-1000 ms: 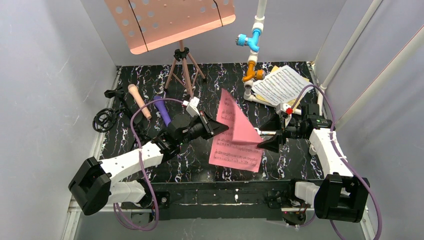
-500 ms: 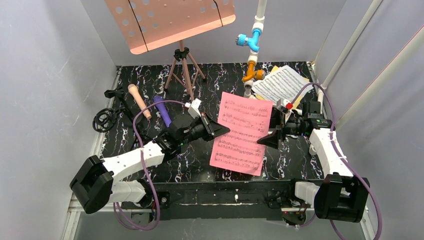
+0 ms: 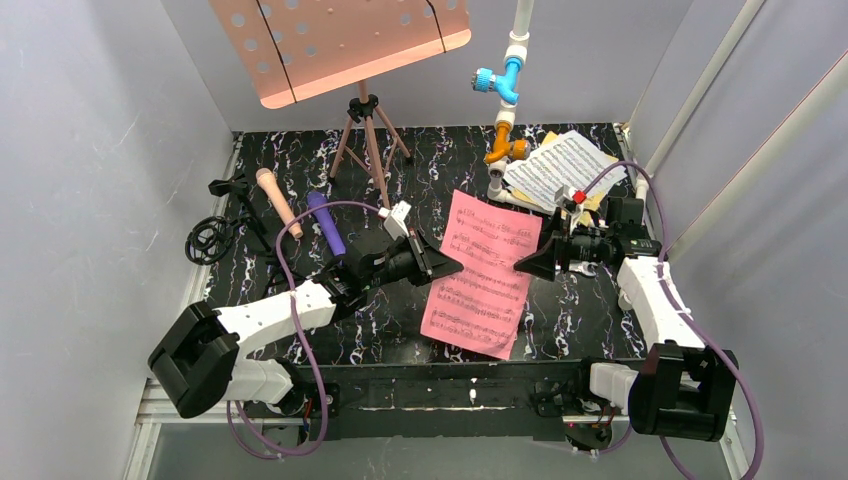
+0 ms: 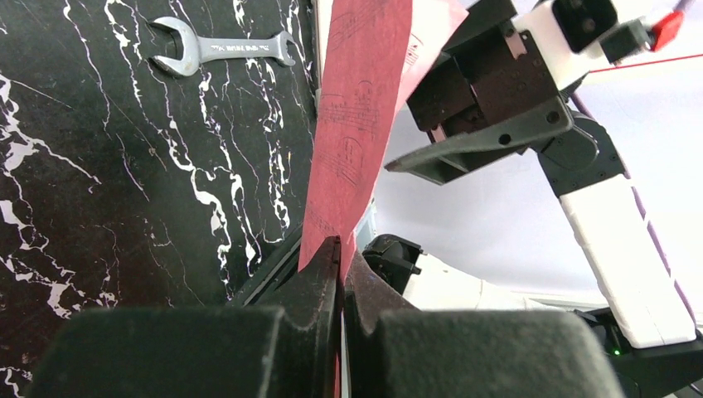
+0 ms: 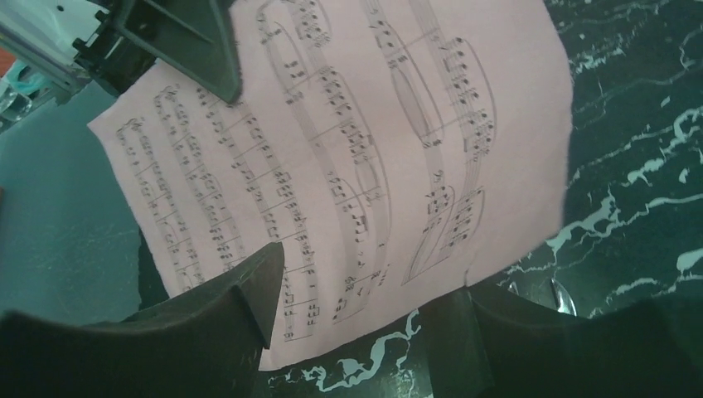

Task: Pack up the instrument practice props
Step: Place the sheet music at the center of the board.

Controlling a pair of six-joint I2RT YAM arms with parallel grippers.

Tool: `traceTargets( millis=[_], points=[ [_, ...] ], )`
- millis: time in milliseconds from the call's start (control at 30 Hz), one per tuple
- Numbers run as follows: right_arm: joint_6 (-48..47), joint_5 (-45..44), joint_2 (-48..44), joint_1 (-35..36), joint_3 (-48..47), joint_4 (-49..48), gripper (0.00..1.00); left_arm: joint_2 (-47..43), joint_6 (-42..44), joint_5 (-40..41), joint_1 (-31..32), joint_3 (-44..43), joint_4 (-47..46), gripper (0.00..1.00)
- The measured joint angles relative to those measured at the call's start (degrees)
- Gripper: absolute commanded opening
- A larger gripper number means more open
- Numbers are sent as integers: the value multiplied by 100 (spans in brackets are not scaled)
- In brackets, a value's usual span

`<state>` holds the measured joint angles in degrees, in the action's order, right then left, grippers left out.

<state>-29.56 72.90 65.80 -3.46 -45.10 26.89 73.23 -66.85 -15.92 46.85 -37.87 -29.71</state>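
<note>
Sheet: pink music sheet [image 3: 480, 275] over the middle of the worktop [image 3: 450, 160], printed side up, long edges running roughly 12 to 6 o'clock.
Left fingers [image 4: 338, 259]: closed tight on the sheet's 9 o'clock edge; the paper rises edge-on from between them, clear of the worktop there.
Right fingers [image 3: 530, 264]: spread wide at the sheet's 3 o'clock edge, gripping nothing; that edge sits in the gap between them, contact unclear.
Other sheets: white and yellow music sheets [image 3: 562, 170] at the worktop's 1 o'clock corner.
</note>
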Motion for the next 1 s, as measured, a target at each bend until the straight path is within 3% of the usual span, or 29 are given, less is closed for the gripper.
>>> traceTargets(
  millis=[100, 233, 300, 367, 433, 700, 733, 800, 1000],
  points=[
    [498, -302, 20, 0, 157, -466, 44, 17, 31, -85, 0, -7, -28, 0],
    [973, -649, 107, 0, 289, -868, 11, 24, 81, -216, 0, -35, -66, 0],
    [1121, -704, 146, 0, 291, -992, 1, 28, 105, -271, 0, -46, -114, 0],
    [1213, -723, 153, 0, 291, -1082, 1, 33, 122, -308, 0, -48, -140, 5],
    [1226, -752, 153, 0, 289, -1073, 1, 44, 140, -332, 0, -48, -157, 24],
    [964, -1456, 151, -267, 61, -752, 1, 33, 363, -404, 0, -39, -195, 81],
    [927, -1609, 142, -326, 22, -708, 1, 7, 413, -404, 0, -26, -195, 93],
    [857, -1902, 118, -428, -46, -634, 1, -129, 573, -382, 0, 63, -199, 98],
    [782, -2817, 28, -551, -278, -474, 1, -1174, 1123, -101, -2, 608, -162, 98]
  ],
)
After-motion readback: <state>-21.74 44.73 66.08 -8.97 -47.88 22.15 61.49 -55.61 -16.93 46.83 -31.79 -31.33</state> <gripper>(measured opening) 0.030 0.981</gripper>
